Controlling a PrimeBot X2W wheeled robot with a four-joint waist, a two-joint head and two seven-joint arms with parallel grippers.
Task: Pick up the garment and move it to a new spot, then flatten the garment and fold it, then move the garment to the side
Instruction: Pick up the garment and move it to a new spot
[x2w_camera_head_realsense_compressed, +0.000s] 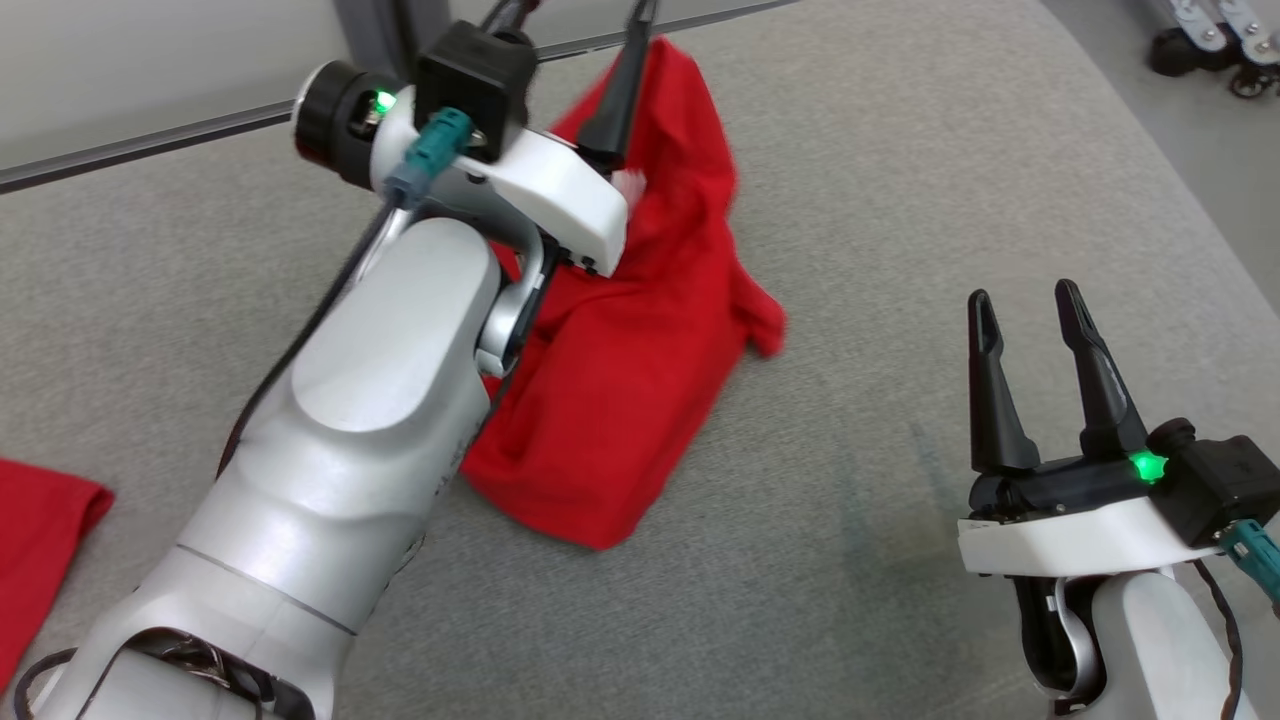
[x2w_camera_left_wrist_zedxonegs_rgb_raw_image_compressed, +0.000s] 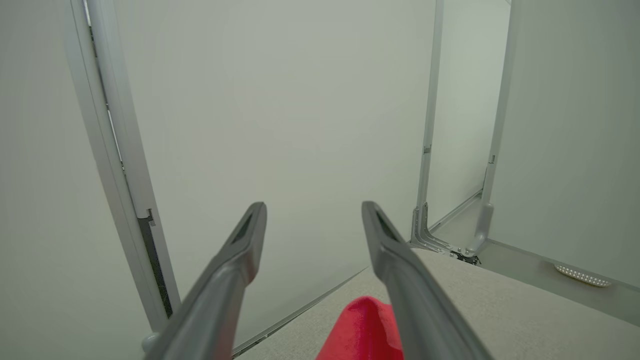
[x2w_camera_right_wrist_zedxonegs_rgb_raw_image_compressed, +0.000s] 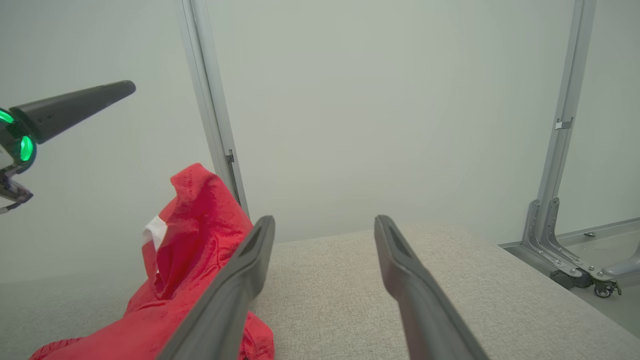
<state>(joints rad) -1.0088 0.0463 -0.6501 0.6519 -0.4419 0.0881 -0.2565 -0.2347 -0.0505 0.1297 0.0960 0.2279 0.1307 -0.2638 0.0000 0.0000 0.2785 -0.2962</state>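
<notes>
Now the garment (x2w_camera_head_realsense_compressed: 620, 400) lies below parted left fingers (x2w_camera_left_wrist_zedxonegs_rgb_raw_image_compressed: 240, 260).

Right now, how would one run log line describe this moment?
garment: crumpled on grey surface | left gripper: open, empty, above garment | right gripper: open, empty, apart from garment

grey woven-fabric surface (x2w_camera_head_realsense_compressed: 900, 250), rounded at its far right corner. red garment (x2w_camera_head_realsense_compressed: 620, 400) lies on it toward the far edge, crumpled, bunched up into a peak at the far end. second red cloth (x2w_camera_head_realsense_compressed: 40, 540) lies flat at the near left, cut off by the frame.
</notes>
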